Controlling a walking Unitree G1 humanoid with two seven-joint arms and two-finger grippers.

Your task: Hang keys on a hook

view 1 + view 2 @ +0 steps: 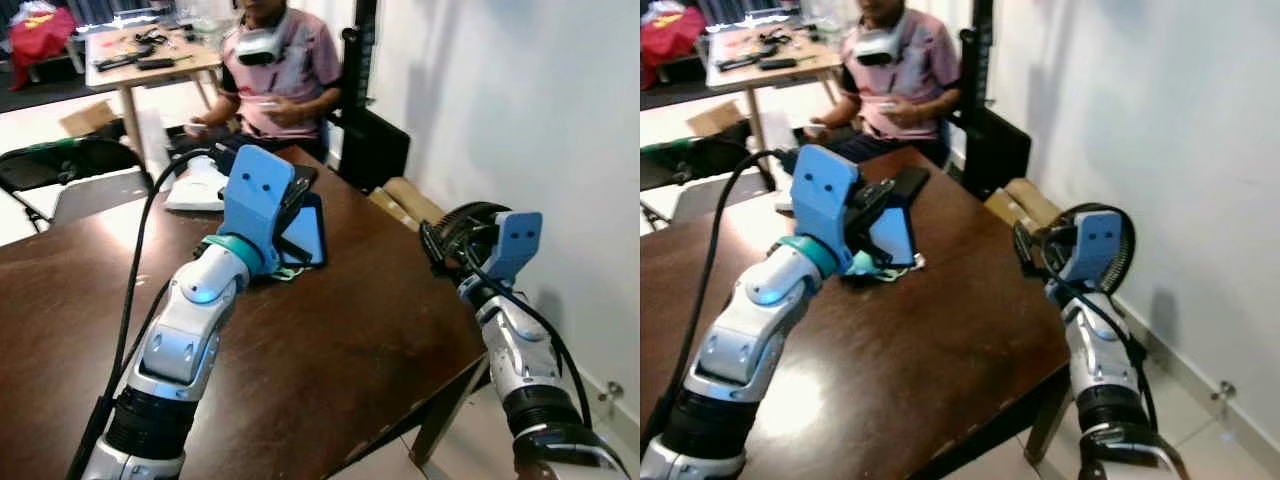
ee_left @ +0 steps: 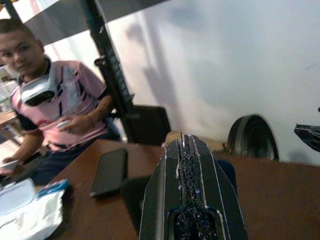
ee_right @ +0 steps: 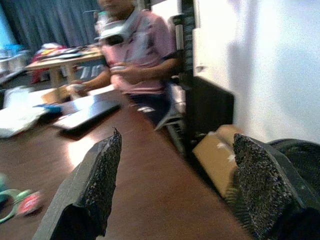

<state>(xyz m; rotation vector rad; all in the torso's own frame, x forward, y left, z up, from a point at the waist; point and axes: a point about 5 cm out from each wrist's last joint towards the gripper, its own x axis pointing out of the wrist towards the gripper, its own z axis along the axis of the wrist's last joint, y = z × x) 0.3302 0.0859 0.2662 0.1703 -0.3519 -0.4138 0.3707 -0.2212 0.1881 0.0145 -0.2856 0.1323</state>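
The right gripper point(image 3: 175, 185) hangs nearest, off the right-hand edge of the dark brown wooden table point(image 1: 330, 370), its two black rough-padded fingers point(image 3: 95, 185) spread wide with nothing between them. Seen from the head, it sits beside the table corner, with a round black floor fan point(image 1: 1118, 235) just behind it against the white wall.

Further in, the left gripper point(image 2: 192, 200) reaches over the tabletop. I cannot make out whether anything is pinched between its fingers. Just beneath and beside its tip lies the keys' teal ring with a small red-and-white tag point(image 3: 17, 204), flat on the wood.

So the task looks barely begun: the keys rest on the table, ungrasped as far as can be told, and no hook can be made out. Picking them up, finding the hook and hanging them all remain. The bunch looks small, light and floppy, likely fiddly to pinch off a flat surface.

Beyond the left gripper lies a black phone point(image 2: 110, 170), then a seated person in a pink shirt point(image 1: 275, 65).
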